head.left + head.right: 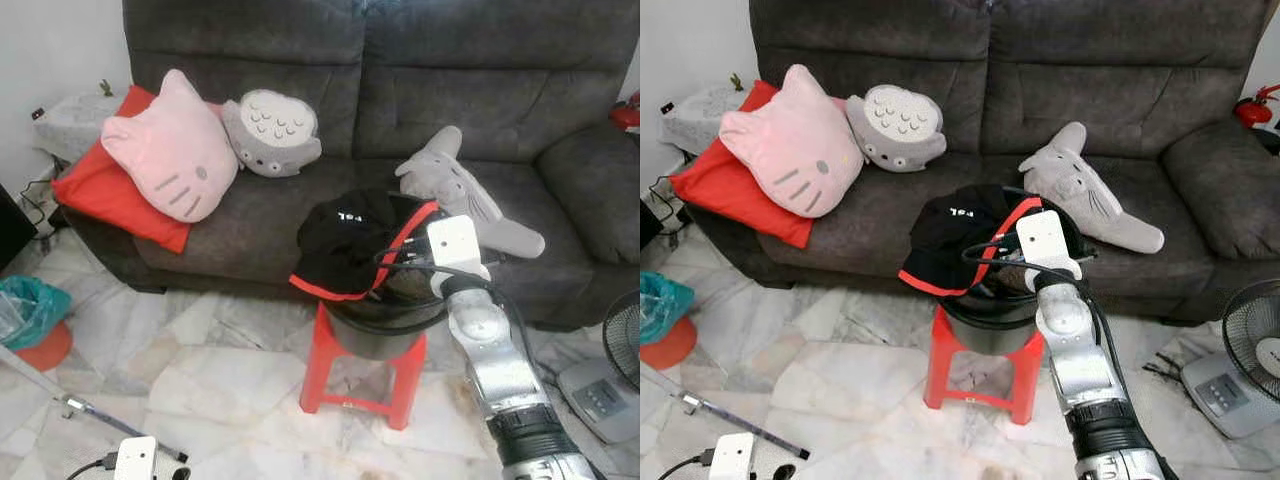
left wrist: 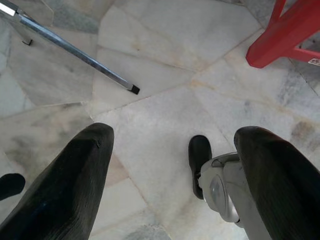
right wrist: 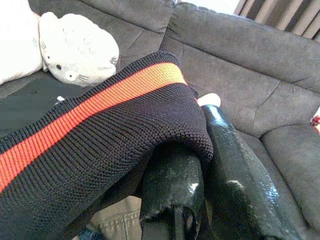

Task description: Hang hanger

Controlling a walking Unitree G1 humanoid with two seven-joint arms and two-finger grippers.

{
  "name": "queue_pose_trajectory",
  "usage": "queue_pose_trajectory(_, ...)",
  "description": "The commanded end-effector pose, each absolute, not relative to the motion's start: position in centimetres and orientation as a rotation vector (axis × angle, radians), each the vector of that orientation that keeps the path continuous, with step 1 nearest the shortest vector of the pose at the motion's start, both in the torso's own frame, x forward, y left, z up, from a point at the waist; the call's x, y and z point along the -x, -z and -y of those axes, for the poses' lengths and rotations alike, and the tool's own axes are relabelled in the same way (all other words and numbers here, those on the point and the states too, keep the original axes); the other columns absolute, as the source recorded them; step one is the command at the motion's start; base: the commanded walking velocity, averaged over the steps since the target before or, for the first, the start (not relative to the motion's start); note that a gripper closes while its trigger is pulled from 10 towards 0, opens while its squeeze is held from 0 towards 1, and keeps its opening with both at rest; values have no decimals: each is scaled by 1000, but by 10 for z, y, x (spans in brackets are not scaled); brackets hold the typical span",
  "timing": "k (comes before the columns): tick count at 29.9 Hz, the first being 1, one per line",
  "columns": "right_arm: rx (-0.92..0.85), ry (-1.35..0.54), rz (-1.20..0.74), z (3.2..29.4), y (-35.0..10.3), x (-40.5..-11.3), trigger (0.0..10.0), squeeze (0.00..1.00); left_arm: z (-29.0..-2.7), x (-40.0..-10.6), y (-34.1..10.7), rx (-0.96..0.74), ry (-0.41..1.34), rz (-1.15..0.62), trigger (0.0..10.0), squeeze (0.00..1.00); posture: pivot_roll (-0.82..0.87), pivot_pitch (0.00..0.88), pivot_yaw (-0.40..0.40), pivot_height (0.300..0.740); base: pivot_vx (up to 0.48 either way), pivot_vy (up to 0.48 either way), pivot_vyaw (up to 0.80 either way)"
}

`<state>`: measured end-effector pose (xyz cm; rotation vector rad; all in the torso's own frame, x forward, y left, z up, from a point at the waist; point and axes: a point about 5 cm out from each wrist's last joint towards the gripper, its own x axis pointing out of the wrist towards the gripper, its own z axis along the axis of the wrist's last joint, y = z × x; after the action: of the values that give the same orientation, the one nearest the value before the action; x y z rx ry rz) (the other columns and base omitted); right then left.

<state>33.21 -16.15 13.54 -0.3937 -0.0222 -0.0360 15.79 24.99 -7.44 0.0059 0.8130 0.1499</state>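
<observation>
Right wrist view: the right gripper [image 3: 200,165] has its two black fingers pinched on the hem of a black knit garment [image 3: 95,150], coarse-ribbed with a broad orange-red band running near its edge. In the left eye view that garment [image 1: 350,245], bearing small white lettering, lies heaped over a black tub [image 1: 385,325] on a red stool [image 1: 345,375] in front of the grey sofa [image 1: 480,90]. The left gripper [image 2: 170,175] hangs above the marble floor [image 2: 165,65], fingers spread wide and holding nothing.
</observation>
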Motion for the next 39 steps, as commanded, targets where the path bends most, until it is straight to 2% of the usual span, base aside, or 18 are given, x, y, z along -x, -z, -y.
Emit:
queue_pose_trajectory(1, 377, 51, 25, 163, -138, -332, 10000, 0, -244, -155, 78, -5, -138, -833, 10000, 0, -22, 0, -2, 740, -300, 0, 0)
queue_pose_trajectory(39, 367, 55, 47, 158, -140, -333, 10000, 0, -244, -157, 77, 16, -150, -815, 10000, 0, -28, 0, 10, 740, -313, 0, 0)
